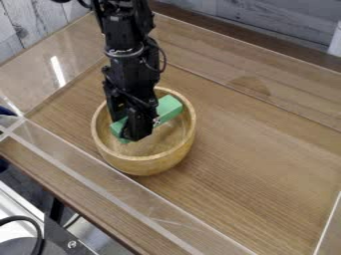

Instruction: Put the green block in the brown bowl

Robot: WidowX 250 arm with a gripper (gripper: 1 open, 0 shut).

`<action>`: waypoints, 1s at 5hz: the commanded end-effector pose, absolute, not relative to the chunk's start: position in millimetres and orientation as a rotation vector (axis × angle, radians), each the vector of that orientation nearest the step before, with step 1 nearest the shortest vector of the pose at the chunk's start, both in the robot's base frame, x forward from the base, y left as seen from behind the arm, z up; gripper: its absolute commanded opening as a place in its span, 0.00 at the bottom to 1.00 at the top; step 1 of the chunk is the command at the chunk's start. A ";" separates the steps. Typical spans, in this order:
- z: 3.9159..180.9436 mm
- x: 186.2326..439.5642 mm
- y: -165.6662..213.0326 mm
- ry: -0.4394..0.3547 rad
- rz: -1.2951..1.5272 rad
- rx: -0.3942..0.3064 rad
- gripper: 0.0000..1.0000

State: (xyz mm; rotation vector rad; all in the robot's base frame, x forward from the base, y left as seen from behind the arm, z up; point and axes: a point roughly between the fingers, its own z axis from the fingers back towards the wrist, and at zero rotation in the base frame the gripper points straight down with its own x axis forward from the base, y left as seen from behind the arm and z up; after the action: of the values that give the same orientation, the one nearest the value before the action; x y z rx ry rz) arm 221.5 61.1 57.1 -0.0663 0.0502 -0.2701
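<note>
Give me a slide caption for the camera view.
Gripper shut on the green block, lowered inside the brown bowl on the wooden table.

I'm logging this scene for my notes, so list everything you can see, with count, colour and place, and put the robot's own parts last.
block: one, bright green, inside the bowl, tilted, held between the gripper's fingers.
bowl: one, light brown wood, on the table left of centre.
table: one, brown wood grain, fills most of the view.
clear wall: transparent panels, standing along the table's edges.
arm: one, black, reaching down from the top of the view into the bowl.
gripper: one, black, pointing straight down inside the bowl, shut on the block.
</note>
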 end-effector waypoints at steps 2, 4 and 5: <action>67.2 232.2 67.3 0.012 -0.256 -0.049 0.00; 69.6 232.0 67.5 0.020 -0.246 -0.053 1.00; 68.5 232.6 67.5 0.023 -0.243 -0.052 1.00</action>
State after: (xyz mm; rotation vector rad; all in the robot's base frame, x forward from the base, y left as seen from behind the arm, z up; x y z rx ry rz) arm 220.7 62.2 56.8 -0.0781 0.0755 -0.2476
